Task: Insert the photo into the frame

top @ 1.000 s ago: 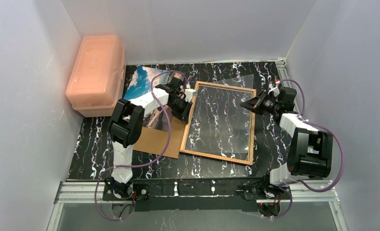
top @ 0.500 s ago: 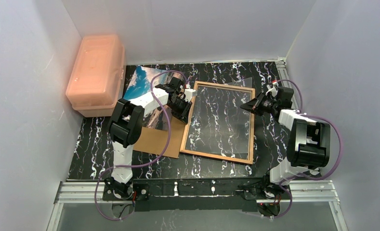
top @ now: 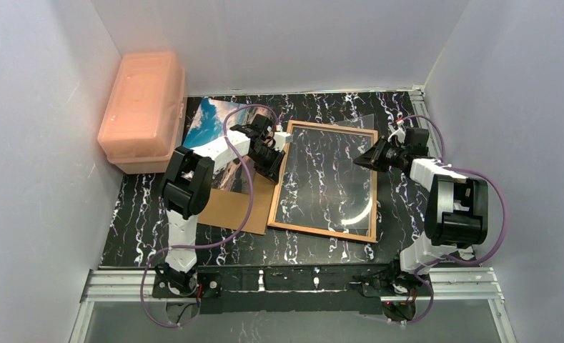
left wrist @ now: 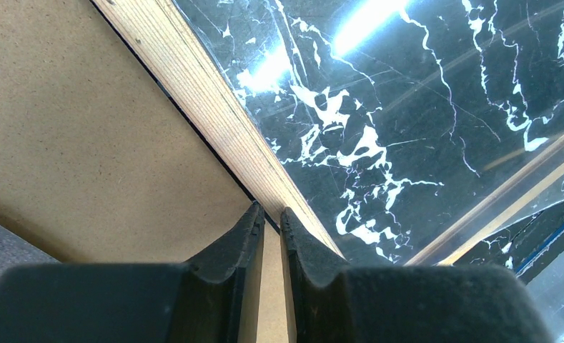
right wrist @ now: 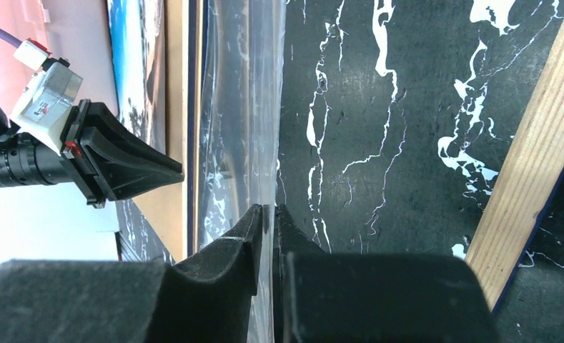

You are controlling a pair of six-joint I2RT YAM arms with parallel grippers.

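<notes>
your left gripper (left wrist: pixel 268 214) was clenched on the frame (top: pixel 322 234), its two fingers almost together with the pale wooden left rail running down into the slit between them. in the overhead view that grip sat at about the middle of the frame's left side. your right gripper (right wrist: pixel 268 209) was at the frame's right side, jaws a sliver apart with the edge of the clear pane (right wrist: pixel 239 107) between them; you could not tell from the wrist view whether it was pinched or loose. the frame lay flat in the middle of the marbled black table (top: pixel 143 221), wood side up. the photo (top: pixel 207 121) lay outside the frame, at the upper left of the overhead view, just beside the pink box (top: pixel 143 107) and partly hidden by your left arm. the brown backing board (top: pixel 229 207) lay below the photo, touching the frame's left rail.
</notes>
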